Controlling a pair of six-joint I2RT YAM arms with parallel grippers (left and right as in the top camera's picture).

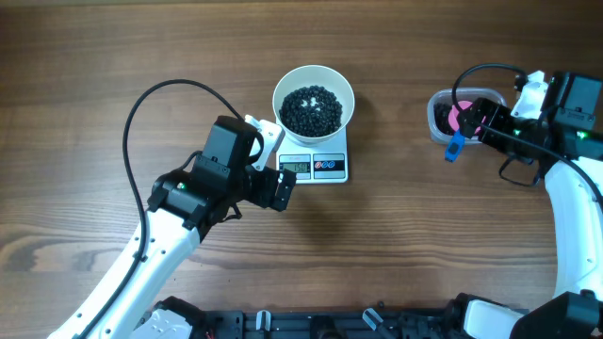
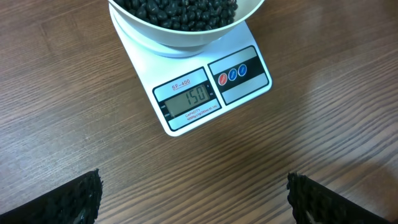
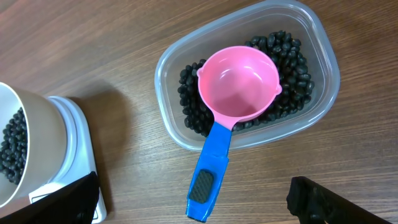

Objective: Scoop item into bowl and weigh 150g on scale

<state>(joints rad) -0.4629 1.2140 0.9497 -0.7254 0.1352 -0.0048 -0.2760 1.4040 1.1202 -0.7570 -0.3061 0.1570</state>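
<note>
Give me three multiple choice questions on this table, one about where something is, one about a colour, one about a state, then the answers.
1. Where does the white bowl of black beans stand?
A. on the bare table
B. on the kitchen scale
C. on a tray

2. What colour is the handle of the scoop?
A. green
B. yellow
C. blue

3. The scoop's pink cup is:
A. empty
B. heaped with beans
C. turned upside down

Answers:
1 B: the bowl sits on the scale's platform, just behind the display.
2 C: the blue handle sticks out over the rim of the clear tub.
3 A: the right wrist view shows the cup's bare pink inside, facing up.
</note>
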